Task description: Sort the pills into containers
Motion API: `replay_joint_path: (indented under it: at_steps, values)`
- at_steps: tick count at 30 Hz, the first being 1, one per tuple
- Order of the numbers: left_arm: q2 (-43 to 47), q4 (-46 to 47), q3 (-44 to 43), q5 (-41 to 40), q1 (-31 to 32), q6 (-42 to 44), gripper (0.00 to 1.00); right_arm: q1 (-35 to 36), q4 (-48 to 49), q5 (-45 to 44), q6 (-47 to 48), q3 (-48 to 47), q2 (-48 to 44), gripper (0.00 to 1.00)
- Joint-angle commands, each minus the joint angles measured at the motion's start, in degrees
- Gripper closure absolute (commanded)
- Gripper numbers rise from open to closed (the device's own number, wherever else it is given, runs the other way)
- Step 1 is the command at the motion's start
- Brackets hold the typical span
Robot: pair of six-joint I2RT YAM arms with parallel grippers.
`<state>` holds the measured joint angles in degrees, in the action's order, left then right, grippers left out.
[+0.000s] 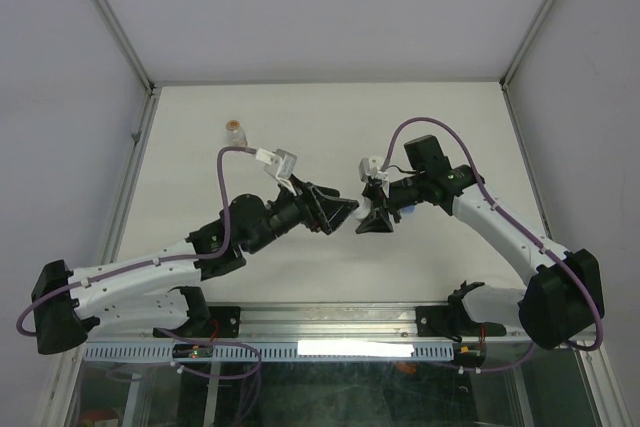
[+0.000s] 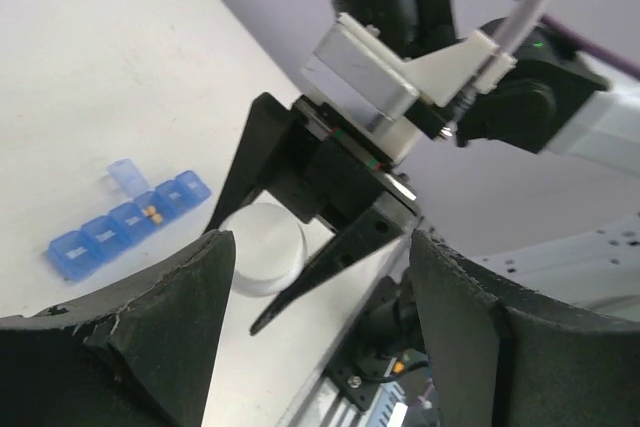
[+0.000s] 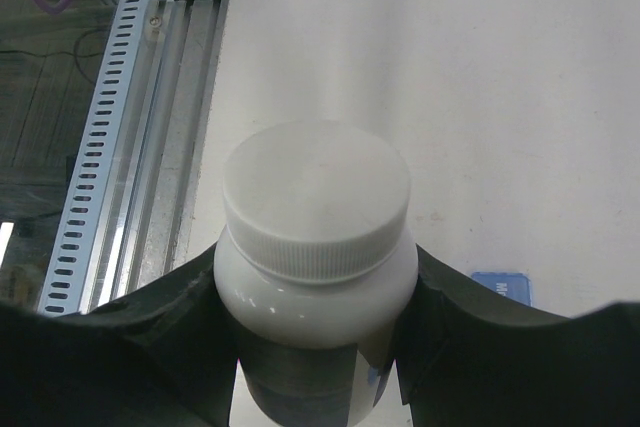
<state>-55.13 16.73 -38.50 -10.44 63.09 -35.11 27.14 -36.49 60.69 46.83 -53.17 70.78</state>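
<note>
**A:** Top view. Position of left gripper (image 1: 345, 213)?

**B:** Over mid-table (image 1: 300, 117), tips just beside right gripper (image 1: 378, 219), facing it. Spread or pressed together: cannot tell from above, for either one. Small clear bottle (image 1: 235, 132) upright near the far left of the table, well apart from the right arm.

**A:** Left wrist view. Jaw condition?

**B:** Left gripper spread wide, with nothing pinched between the fingers (image 2: 170, 327). Beyond them, right gripper pinching a white bottle (image 2: 262, 247), one black finger on each side. Pill organiser (image 2: 125, 225) flat on the table, left of the white bottle, near it but not touching. One lid (image 2: 121, 175) raised, the rest down. Orange pills (image 2: 150, 213) visible in the open compartment.

**A:** Right wrist view. Grip confirmed?

**B:** Confirmed. White bottle clamped at the body between both right fingers, with its ribbed cap (image 3: 318, 187) on and turned toward the camera. Blue corner of the pill organiser on the table at lower right, just beside the right finger. Slotted rail (image 3: 110, 147) along the left edge. Dark tip of the left gripper at the top edge, apart from the cap.
</note>
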Motion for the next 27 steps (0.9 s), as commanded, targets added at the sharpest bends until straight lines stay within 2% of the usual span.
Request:
replay_joint_path:
  at_steps: [1, 8, 18, 27]
  values:
    - [-5.07, -10.22, -6.85, -9.19, 1.93, 4.63, 0.3, 0.08, 2.27, 0.92, 0.26, -2.73, -0.68, 1.0]
    - [-9.72, -12.39, -11.1, -7.2, 2.2, 6.26, 0.44, 0.05, 2.31, 1.01, 0.13, -2.78, -0.86, 1.0]
    - [-12.2, -12.4, -13.29, -4.15, 2.2, 6.82, 0.44, 0.08, 2.4, 0.91, -0.03, -2.73, -0.74, 1.0]
    - [-14.18, -13.16, -14.73, -2.39, 2.14, 7.69, 0.59, 0.08, 2.48, 0.95, -0.2, -2.76, -0.86, 1.0]
